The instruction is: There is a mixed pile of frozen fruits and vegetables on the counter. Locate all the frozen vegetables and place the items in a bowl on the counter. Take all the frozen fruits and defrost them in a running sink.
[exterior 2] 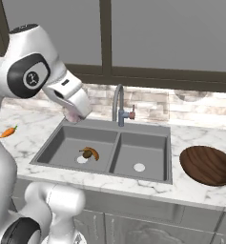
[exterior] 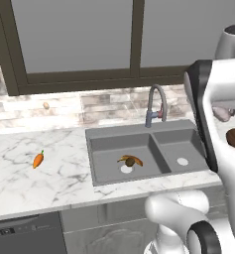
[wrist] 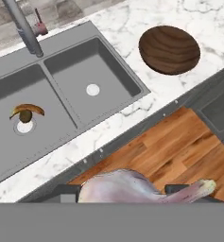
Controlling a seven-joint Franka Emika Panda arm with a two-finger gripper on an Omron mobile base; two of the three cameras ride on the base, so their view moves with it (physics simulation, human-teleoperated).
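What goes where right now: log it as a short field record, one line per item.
tool: shut on pinkish-white round bulb, raised
curved brownish-yellow banana: left basin of dark grey double sink, at drain
small brown oval kiwi: against the banana
small orange carrot: white marble counter, left of sink
dark reddish-brown wooden bowl: counter right of sink, empty
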